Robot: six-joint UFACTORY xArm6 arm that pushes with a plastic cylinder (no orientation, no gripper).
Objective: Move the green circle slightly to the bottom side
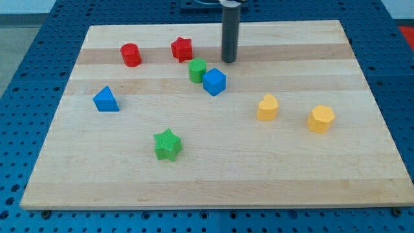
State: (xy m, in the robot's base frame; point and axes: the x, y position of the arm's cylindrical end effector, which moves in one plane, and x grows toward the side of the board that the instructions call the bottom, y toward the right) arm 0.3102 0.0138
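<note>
Wooden board [213, 175] sits on a blue perforated table [26, 77], blocks scattered over it. My tip [229, 61] touches down at the far side of the board, slightly right of centre. No pincer on this rig, only the bare rod, so it grasps nothing.

Green circle [197, 70] lies just left of my tip and a little nearer, close but apart from it. Blue cube [214, 82] sits right beside the green circle on its right and near side; they look to be touching, and the cube is just near-left of my tip.

Red star [182, 48] is left of my tip, just beyond the green circle. Red cylinder [130, 55] is further left. Blue triangle [105, 99] is out at the left side. Green star [168, 144] is well apart, near and left of centre. Two yellow blocks on the right: yellow one [266, 107] closer in, yellow hexagon [321, 119] further right.
</note>
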